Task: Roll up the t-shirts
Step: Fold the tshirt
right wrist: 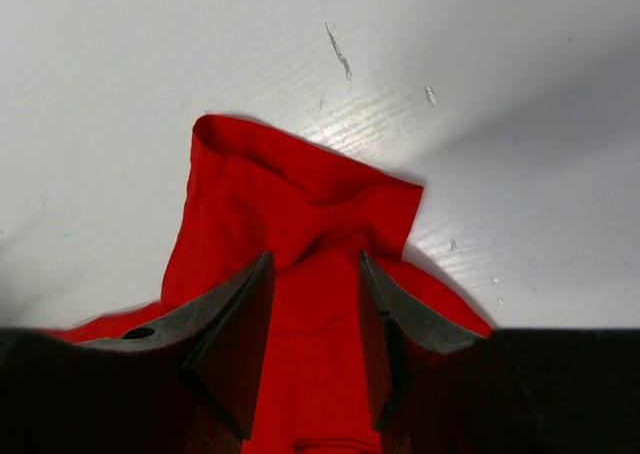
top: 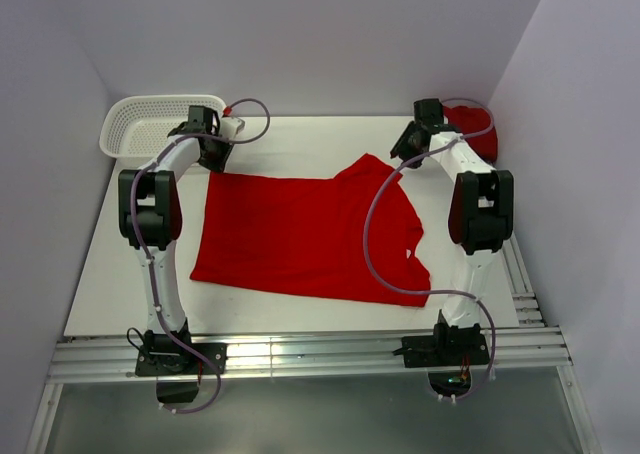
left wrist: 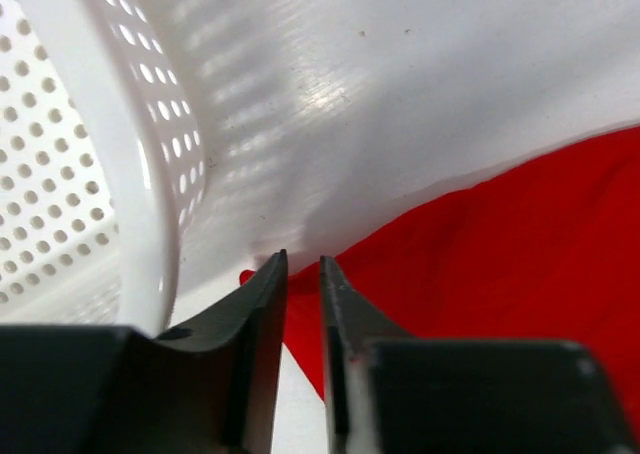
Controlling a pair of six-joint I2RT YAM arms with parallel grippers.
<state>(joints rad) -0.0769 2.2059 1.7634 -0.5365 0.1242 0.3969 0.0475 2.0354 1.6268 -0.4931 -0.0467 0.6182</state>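
The plain red cloth t-shirt (top: 300, 236) lies flat on the white table (top: 300, 142). Grasping its far edge looks to be the step in hand. The left gripper (left wrist: 303, 260) is nearly clenched at a corner, its grip unconfirmable. The right gripper (right wrist: 315, 260) stands released over a sleeve. Next, both must pinch, then roll evenly.

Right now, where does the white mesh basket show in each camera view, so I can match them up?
Top external: white mesh basket in the upper left, at the table's far corner.
Left wrist: fills the left side, its perforated wall curving down the frame.
Right wrist: not in it.
Shared landmark: the red t-shirt, at lower right in left wrist and bottom centre in right wrist.
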